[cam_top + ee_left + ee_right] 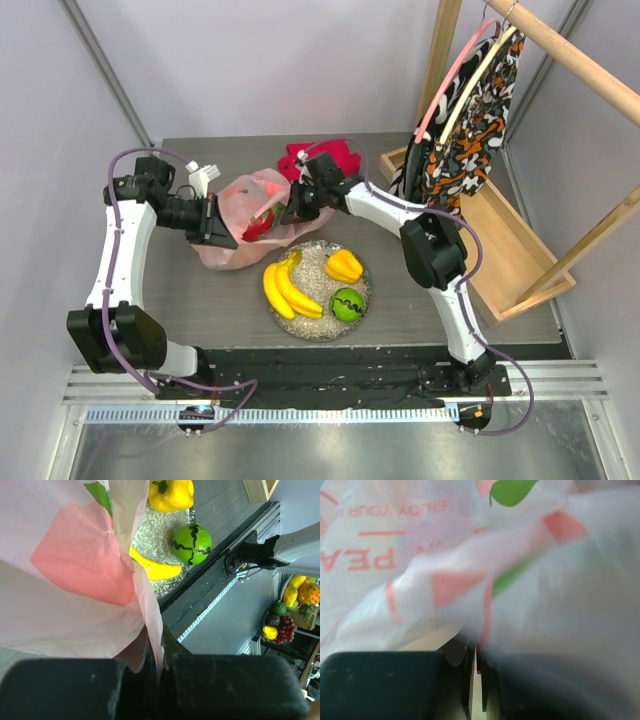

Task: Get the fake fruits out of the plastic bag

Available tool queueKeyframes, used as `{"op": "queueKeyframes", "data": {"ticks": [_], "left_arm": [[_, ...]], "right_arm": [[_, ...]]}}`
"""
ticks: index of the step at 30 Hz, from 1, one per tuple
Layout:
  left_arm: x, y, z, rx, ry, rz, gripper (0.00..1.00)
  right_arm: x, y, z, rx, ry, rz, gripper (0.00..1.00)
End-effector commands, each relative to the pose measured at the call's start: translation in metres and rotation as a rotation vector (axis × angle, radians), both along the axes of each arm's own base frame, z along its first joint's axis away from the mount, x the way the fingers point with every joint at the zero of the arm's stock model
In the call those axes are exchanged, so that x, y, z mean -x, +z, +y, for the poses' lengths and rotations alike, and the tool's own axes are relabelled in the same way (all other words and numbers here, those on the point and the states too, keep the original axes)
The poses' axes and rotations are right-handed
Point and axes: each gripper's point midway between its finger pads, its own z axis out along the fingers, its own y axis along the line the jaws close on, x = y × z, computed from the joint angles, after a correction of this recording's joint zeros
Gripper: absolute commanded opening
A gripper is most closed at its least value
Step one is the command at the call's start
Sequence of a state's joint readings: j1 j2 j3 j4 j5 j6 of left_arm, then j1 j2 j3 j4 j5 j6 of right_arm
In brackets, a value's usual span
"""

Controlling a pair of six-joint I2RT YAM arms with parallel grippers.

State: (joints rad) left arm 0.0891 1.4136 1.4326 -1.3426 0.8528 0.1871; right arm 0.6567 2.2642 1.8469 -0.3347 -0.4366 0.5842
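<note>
With bananas (285, 290), pepper (344, 265) and toy watermelon (347, 303) on the glittery plate (315, 264) and a red fruit (262, 224) inside the plastic bag (238, 205) on the dark table (200, 295), the left gripper (159, 650) pinches its rim tight and the right gripper (475, 672) looks closed on film, so lifting to tip it out seems next, beside a wooden garment rack (520, 255)

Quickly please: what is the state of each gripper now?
Left gripper: closed on the thin pale pink plastic bag.
Right gripper: closed on the same bag.

Dark grey table (205, 295) — pale pink plastic bag (238, 205), glittery round plate (318, 262), red cloth (338, 156), wooden rack base (505, 245)
</note>
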Motion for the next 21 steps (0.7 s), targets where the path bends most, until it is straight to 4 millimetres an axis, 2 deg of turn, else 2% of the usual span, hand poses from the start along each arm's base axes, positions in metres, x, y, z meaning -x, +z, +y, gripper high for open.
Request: {"op": "queueKeyframes", "data": {"ticks": [1, 3, 4, 6, 7, 8, 10, 12, 13, 15, 16, 17, 21], "left_arm": [[0.005, 0.016, -0.004, 0.023, -0.009, 0.022, 0.01], [0.012, 0.02, -0.006, 0.039, -0.035, 0.017, 0.0], [0.015, 0.025, -0.01, 0.07, -0.047, 0.014, 0.0], [0.026, 0.03, -0.014, 0.097, -0.071, 0.008, 0.0], [0.03, 0.03, -0.017, 0.111, -0.086, 0.012, 0.0], [0.034, 0.029, -0.018, 0.116, -0.091, 0.02, 0.0], [0.038, 0.029, -0.02, 0.099, -0.121, -0.005, 0.0], [0.043, 0.03, -0.024, 0.098, -0.154, 0.007, 0.0], [0.043, 0.03, -0.025, 0.099, -0.164, 0.004, 0.0], [0.049, 0.029, -0.028, 0.086, -0.205, 0.003, 0.0], [0.049, 0.029, -0.026, 0.075, -0.21, -0.002, 0.0], [0.058, 0.027, -0.035, 0.06, -0.277, -0.006, 0.0], [0.075, 0.018, -0.049, 0.004, -0.389, 0.002, 0.0]], "right_arm": [[0.013, 0.068, -0.004, -0.08, 0.033, -0.101, 0.12], [0.014, 0.063, -0.005, -0.078, 0.0, -0.072, 0.2], [0.014, 0.056, -0.007, -0.072, -0.016, -0.059, 0.45], [0.012, 0.047, -0.006, -0.07, -0.07, -0.017, 0.64], [0.009, 0.047, -0.004, -0.075, -0.081, -0.014, 0.69], [0.006, 0.037, -0.001, -0.069, -0.089, 0.004, 0.76], [0.001, 0.043, 0.01, -0.09, -0.091, -0.003, 0.76], [-0.007, 0.036, 0.016, -0.09, -0.11, 0.006, 0.75], [-0.014, 0.044, 0.02, -0.108, -0.131, -0.001, 0.75], [-0.024, 0.039, 0.021, -0.1, -0.171, -0.004, 0.73], [-0.03, 0.045, 0.022, -0.116, -0.187, -0.009, 0.73], [-0.034, 0.043, 0.022, -0.126, -0.209, 0.016, 0.73], [-0.049, 0.039, 0.028, -0.15, -0.22, 0.031, 0.72]]}}
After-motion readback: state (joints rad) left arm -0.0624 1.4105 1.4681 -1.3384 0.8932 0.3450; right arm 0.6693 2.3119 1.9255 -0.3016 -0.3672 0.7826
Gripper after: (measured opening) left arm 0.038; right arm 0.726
